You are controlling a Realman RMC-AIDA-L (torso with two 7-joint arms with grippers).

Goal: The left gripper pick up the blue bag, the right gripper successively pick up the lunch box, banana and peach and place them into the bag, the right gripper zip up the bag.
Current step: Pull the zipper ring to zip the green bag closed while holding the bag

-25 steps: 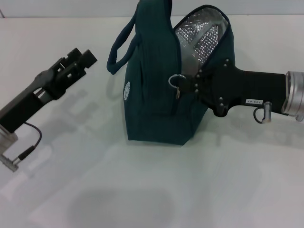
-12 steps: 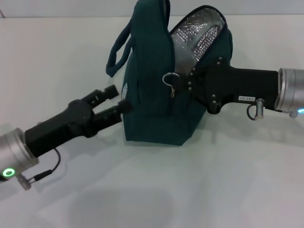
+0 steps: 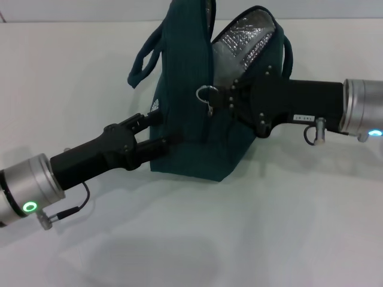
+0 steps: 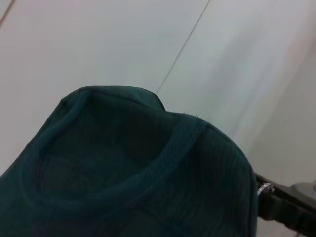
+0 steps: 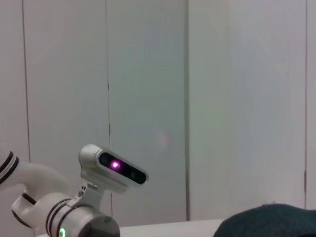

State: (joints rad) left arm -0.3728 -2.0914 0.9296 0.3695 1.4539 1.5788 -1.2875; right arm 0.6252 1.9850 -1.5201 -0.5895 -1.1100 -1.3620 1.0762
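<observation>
With the left gripper [image 3: 157, 130] standing apart against the bag [image 3: 185, 107] at seven o'clock and the right gripper [image 3: 222, 98] pinching near its zipper ring [image 3: 207, 94] at three, the bag is risking tipping.

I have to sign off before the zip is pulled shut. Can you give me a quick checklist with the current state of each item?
1. Right gripper at the ring zipper pull: ok, its tips reach the ring on the side of the blue bag. Whether it grips the ring: cannot tell.
2. Left gripper bracing the bag: ok, its open fingers are against the bag's lower side, beside the white logo.
3. Bag standing on the table: ok, upright, leaning slightly.
4. Flap closed enough to zip: not ok, the silver foil lining shows through the open top.
5. Lunch box, banana and peach inside: cannot tell; none is visible in any view.
</observation>
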